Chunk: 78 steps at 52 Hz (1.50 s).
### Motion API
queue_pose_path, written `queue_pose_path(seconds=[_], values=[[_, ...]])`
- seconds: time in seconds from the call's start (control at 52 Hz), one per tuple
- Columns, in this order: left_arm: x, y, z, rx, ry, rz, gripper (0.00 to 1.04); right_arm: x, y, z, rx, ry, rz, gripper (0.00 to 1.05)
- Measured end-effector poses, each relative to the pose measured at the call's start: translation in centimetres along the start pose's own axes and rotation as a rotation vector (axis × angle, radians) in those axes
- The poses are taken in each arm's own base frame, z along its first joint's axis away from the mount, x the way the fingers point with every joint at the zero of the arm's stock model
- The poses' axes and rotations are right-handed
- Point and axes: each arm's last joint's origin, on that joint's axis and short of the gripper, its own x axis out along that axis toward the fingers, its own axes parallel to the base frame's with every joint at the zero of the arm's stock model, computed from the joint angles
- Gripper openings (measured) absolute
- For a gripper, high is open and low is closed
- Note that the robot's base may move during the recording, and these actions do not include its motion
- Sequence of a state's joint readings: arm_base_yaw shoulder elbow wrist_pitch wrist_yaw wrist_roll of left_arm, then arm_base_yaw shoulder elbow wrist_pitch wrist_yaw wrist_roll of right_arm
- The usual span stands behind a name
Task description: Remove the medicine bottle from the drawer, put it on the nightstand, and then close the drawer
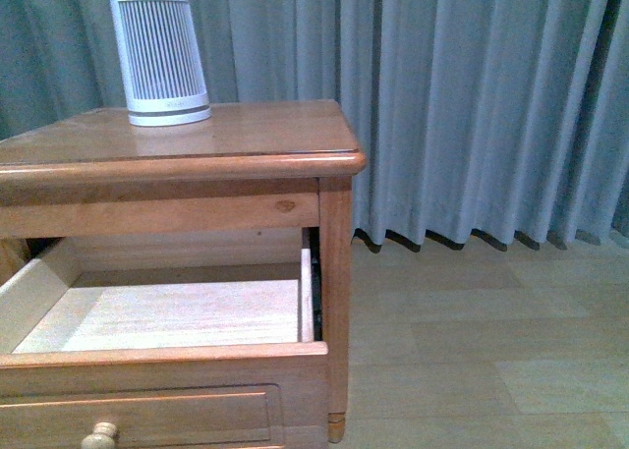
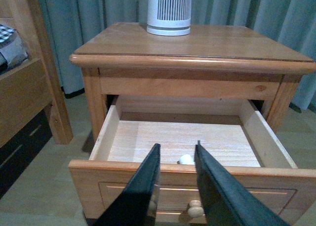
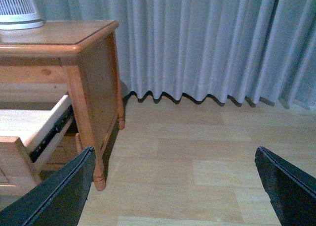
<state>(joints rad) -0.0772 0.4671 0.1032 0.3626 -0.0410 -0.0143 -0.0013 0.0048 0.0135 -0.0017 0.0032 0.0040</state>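
Curtains behind; left jaws apart, pointing into open drawer.

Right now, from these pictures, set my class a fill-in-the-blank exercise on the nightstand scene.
1. The nightstand has its drawer not shut but ___.
2. The white slatted appliance stands on the nightstand's ___.
3. The medicine bottle lies inside the ___, near its front wall.
4. The left gripper, jaws apart, holds ___.
Missing words: open; top; drawer; nothing.
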Motion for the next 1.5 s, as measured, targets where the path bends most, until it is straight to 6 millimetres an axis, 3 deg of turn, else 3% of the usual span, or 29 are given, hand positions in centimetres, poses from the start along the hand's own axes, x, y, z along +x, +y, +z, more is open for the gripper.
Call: queue_pose_path(seconds=[0.077,0.538,0.615,0.731,0.827,0.981,1.077,1.154,1.365,1.5], values=[[-0.4,0.8,-0.4,0.003,0.0,0.033,0.03,0.0,0.0,0.0,0.0,0.0,0.0,0.98],[-1.8,0.8,-2.2,0.004,-0.008,0.035,0.03,0.0,0.0,0.0,0.002,0.003,0.016,0.98],[-2.0,0.8,-2.2,0.004,-0.011,0.035,0.03,0.9,0.1,1.1,0.152,0.225,0.206,0.98],[-2.2,0.8,-2.2,0.004,-0.013,0.035,0.03,4.2,0.4,6.0,0.165,0.223,0.26,0.98],[-2.5,0.8,-2.4,0.003,0.003,0.035,0.04,8.5,1.0,9.8,0.143,0.231,0.254,0.98],[-3.3,0.8,-2.5,0.005,-0.004,0.033,0.28,15.9,3.1,11.4,0.095,0.33,0.255,0.98],[-3.4,0.8,-2.5,0.004,-0.006,0.033,0.49,21.8,5.4,10.0,0.066,0.484,0.241,0.98],[-3.4,0.8,-2.5,0.004,-0.007,0.033,0.67,26.5,7.7,6.9,0.07,0.671,0.226,0.98],[-3.4,0.8,-2.5,0.005,-0.007,0.033,0.99,32.0,12.2,0.5,0.038,0.889,0.185,0.98],[-3.4,0.8,-2.5,0.006,-0.007,0.033,0.98,33.7,14.3,-1.7,0.015,0.949,0.181,0.98]])
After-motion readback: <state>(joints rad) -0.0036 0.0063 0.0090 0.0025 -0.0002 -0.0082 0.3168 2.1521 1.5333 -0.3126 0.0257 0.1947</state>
